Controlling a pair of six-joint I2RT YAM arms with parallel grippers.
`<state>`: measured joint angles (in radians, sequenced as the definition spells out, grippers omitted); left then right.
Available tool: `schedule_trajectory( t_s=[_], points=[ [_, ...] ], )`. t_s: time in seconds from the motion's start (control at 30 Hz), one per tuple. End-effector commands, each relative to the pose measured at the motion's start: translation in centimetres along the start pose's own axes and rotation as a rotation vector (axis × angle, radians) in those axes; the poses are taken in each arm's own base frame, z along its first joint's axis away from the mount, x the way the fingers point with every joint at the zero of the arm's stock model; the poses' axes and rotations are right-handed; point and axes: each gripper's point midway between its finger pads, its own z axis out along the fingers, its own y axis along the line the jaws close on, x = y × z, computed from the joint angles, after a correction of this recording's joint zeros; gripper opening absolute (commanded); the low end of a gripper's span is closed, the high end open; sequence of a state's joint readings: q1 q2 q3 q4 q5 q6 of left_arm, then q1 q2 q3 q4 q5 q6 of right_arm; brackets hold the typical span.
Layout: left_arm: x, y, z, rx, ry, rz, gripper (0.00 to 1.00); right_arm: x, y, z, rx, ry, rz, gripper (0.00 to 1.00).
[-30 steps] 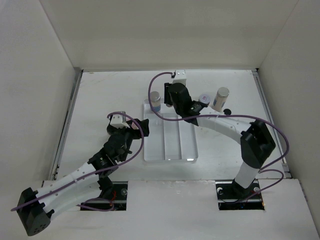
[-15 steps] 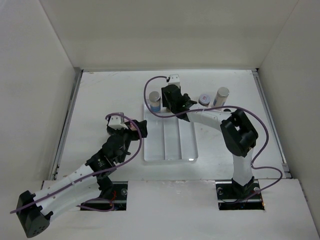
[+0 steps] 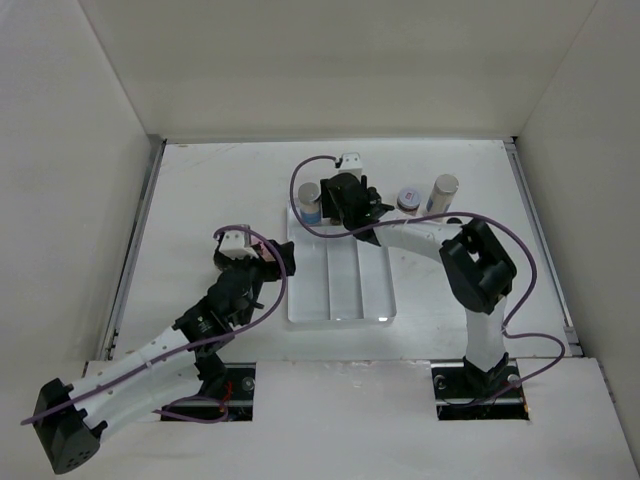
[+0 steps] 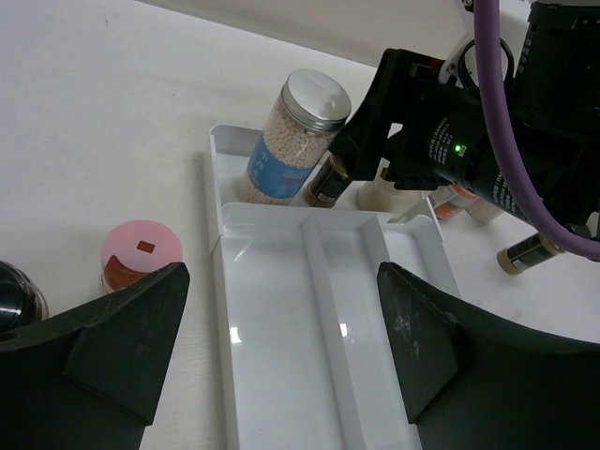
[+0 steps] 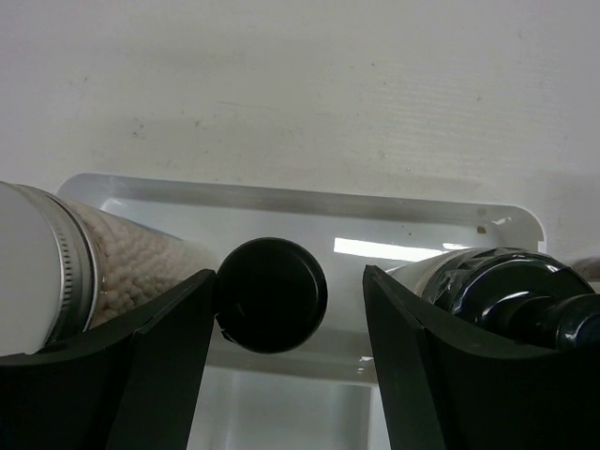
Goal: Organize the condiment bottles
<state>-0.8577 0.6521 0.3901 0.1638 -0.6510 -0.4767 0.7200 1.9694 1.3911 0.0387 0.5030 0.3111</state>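
Note:
My right gripper is open over the back compartment of the white tray. A small dark-capped bottle stands between its fingers, touching the left finger; it also shows in the left wrist view. A grey-capped blue-labelled jar stands in the same compartment to its left, and a dark-topped bottle to its right. My left gripper is open and empty over the table at the tray's left edge. A pink-lidded jar and a dark-capped jar stand on the table left of the tray.
A blue-labelled jar and a taller white bottle with a grey top stand on the table right of the tray's back end. A small dark-capped bottle stands near them. White walls enclose the table on three sides.
The right arm folded its elbow in toward the tray and its gripper shifted slightly left over the back compartment. The left arm has barely moved.

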Motion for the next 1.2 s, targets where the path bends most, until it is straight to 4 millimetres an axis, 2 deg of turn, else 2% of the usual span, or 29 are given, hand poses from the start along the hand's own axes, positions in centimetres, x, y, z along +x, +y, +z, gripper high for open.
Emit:
schedule_trajectory(
  t_s=[0.0, 0.13, 0.23, 0.37, 0.43, 0.6, 0.7, 0.83, 1.07, 1.1, 1.17],
  points=[
    [-0.8, 0.4, 0.2, -0.020, -0.025, 0.002, 0.81, -4.0, 0.5, -2.0, -0.030, -0.100, 0.067, 0.71],
    [-0.8, 2.3, 0.4, -0.116, -0.015, 0.045, 0.80, -7.8, -0.1, -5.0, -0.049, -0.168, 0.094, 0.81],
    [-0.1, 4.0, 1.0, -0.209, 0.021, 0.100, 0.80, -10.2, -0.3, -8.0, -0.081, -0.222, 0.109, 0.83],
    [1.0, 5.5, 2.1, -0.276, 0.066, 0.140, 0.81, -11.4, -1.0, -12.3, -0.124, -0.273, 0.128, 0.88],
    [1.1, 6.2, 2.8, -0.298, 0.074, 0.144, 0.81, -10.8, -1.1, -14.4, -0.151, -0.288, 0.144, 0.90],
    [0.9, 6.0, 4.9, -0.273, 0.092, 0.134, 0.81, -7.0, -0.6, -18.8, -0.261, -0.318, 0.212, 0.90],
    [1.1, 6.0, 5.8, -0.279, 0.113, 0.139, 0.81, -4.8, -1.6, -19.8, -0.269, -0.317, 0.227, 0.90],
    [1.7, 6.4, 6.8, -0.301, 0.123, 0.147, 0.79, -3.3, -2.8, -20.6, -0.272, -0.312, 0.242, 0.90],
    [3.5, 7.1, 8.2, -0.328, 0.153, 0.165, 0.63, -3.8, -5.1, -21.8, -0.264, -0.354, 0.278, 0.91],
    [3.7, 7.2, 8.3, -0.330, 0.153, 0.166, 0.58, -3.7, -5.3, -21.7, -0.260, -0.353, 0.278, 0.90],
    [3.5, 7.2, 8.4, -0.335, 0.148, 0.163, 0.43, -3.7, -5.6, -21.8, -0.258, -0.357, 0.283, 0.89]
  ],
)
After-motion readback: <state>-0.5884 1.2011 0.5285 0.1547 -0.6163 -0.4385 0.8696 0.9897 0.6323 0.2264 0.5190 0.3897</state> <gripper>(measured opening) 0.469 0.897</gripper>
